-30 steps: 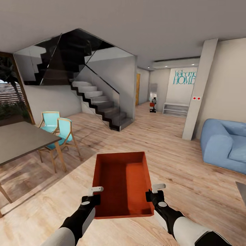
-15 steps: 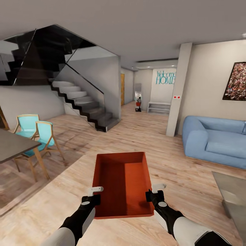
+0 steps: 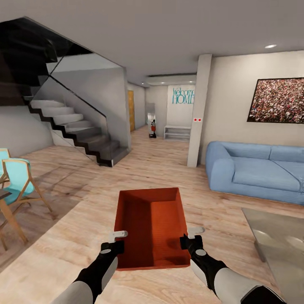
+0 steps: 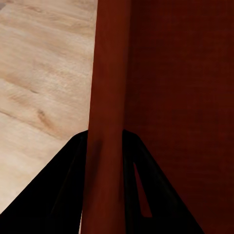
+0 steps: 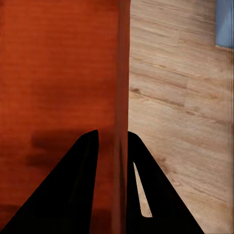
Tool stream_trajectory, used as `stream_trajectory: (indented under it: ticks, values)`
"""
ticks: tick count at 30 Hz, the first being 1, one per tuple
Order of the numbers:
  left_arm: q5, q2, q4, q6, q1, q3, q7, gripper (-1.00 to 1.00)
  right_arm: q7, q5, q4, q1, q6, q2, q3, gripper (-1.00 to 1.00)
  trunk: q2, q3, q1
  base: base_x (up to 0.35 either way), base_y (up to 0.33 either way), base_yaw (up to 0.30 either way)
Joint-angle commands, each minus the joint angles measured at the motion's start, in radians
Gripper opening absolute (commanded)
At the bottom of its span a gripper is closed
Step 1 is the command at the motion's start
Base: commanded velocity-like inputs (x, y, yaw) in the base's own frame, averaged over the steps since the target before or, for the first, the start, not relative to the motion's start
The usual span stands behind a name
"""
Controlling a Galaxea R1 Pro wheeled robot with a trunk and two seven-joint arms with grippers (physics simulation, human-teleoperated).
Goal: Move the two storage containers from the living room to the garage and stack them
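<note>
Orange-red storage container (image 3: 152, 228) carried level above the living room's wood plank floor (image 3: 76, 236).
Left gripper (image 3: 115, 241) pinches its left wall and right gripper (image 3: 191, 240) its right wall; beyond lie a blue sofa (image 3: 257, 171), a staircase (image 3: 80, 135) and, far off, blurry teal lettering (image 3: 183, 96), apparently "Welcome HOME".

Orange-red bin (image 3: 152, 228); light wood plank floor (image 3: 84, 236); blue sofa (image 3: 257, 171); turquoise chair (image 3: 19, 179); dark stairs (image 3: 80, 135); red-speckled wall picture (image 3: 276, 100).
</note>
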Motion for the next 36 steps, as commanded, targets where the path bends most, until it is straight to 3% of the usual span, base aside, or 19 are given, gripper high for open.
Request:
stream_trajectory:
  ticks: [1, 36]
  values:
    - [-0.015, 0.029, -0.006, -0.006, 0.000, 0.017, 0.061, -1.00, 0.000, -0.044, 0.000, -0.001, 0.000, 0.001, -0.044, -1.00, -0.001, -0.001, 0.001, 0.321, 0.000, -0.151]
    - [-0.014, 0.029, -0.006, -0.006, 0.000, 0.019, 0.061, -1.00, -0.001, -0.044, 0.000, -0.001, 0.002, 0.002, -0.044, -1.00, -0.001, -0.001, 0.001, 0.322, 0.000, -0.010]
